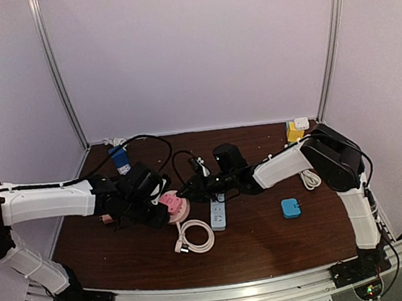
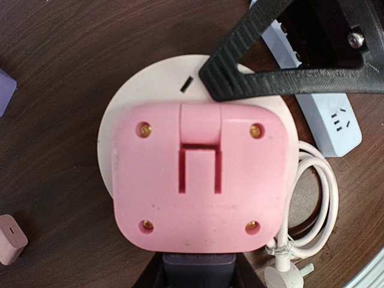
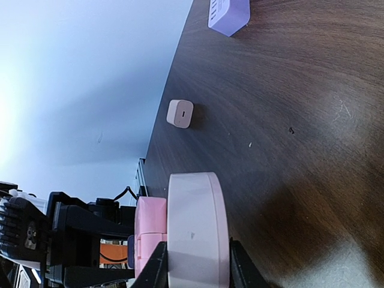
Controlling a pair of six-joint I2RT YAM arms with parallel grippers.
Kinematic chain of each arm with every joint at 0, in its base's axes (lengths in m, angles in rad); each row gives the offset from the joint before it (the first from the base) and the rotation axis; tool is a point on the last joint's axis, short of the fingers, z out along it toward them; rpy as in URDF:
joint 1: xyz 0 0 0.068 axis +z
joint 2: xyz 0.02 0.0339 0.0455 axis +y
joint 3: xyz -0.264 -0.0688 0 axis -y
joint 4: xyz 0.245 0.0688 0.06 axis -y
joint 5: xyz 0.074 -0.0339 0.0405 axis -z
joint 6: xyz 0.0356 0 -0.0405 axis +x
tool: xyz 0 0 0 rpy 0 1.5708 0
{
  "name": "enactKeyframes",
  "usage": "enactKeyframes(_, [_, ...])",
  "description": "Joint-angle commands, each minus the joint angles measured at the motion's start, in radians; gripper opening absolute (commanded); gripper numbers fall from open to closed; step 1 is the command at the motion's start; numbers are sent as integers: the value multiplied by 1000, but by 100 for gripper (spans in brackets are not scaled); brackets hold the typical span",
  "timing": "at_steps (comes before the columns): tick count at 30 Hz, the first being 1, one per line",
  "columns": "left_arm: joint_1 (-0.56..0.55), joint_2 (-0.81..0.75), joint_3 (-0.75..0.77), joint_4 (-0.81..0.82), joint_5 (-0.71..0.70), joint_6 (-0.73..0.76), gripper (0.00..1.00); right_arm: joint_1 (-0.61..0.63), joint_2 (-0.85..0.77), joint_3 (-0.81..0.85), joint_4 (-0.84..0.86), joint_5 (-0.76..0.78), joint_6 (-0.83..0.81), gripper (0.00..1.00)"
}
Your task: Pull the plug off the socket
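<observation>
Nearest you, a coiled white cable (image 1: 196, 236) lies on the worktop (image 1: 270, 244). Just beyond, your right fingers (image 3: 157, 267) clamp the white round socket (image 3: 195, 222), with the pink plug (image 2: 198, 180) seated on it. Your left fingers (image 2: 151, 279) grip the pink plug.

Clearances about the round socket (image 1: 182, 210): left side taken by the left gripper (image 1: 159, 212); right side by the right gripper (image 3: 198, 267), its fingers (image 3: 157, 264) against both faces of the disc; power strip (image 1: 218, 214) just right; coiled cable (image 1: 196, 237) at the near edge; small charger (image 2: 11, 239) apart, leftward; open table (image 1: 270, 248) near-right.
</observation>
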Motion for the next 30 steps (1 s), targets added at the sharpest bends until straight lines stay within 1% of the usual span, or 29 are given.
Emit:
enactKeyframes(1, [1, -51, 2, 50, 47, 1, 6, -24, 4, 7, -46, 73, -52, 0])
enactKeyframes(8, [1, -70, -48, 7, 103, -21, 6, -44, -5, 46, -140, 145, -150, 0])
enactKeyframes(15, [0, -73, -73, -1, 139, -36, 7, -65, 5, 63, -151, 154, -165, 0])
enactKeyframes(21, [-2, -71, -96, 1, 142, -46, 8, -76, 9, 67, -162, 163, -177, 0])
enactKeyframes(23, [-2, -73, -104, 1, 171, -50, 8, -78, 8, 69, -165, 165, -185, 0])
enactKeyframes(28, [0, -86, -116, -1, 158, -58, 8, -79, 5, 69, -170, 165, -201, 0])
enactKeyframes(30, [-1, -94, -113, -23, 101, -75, 10, -79, 3, 70, -174, 163, -208, 0])
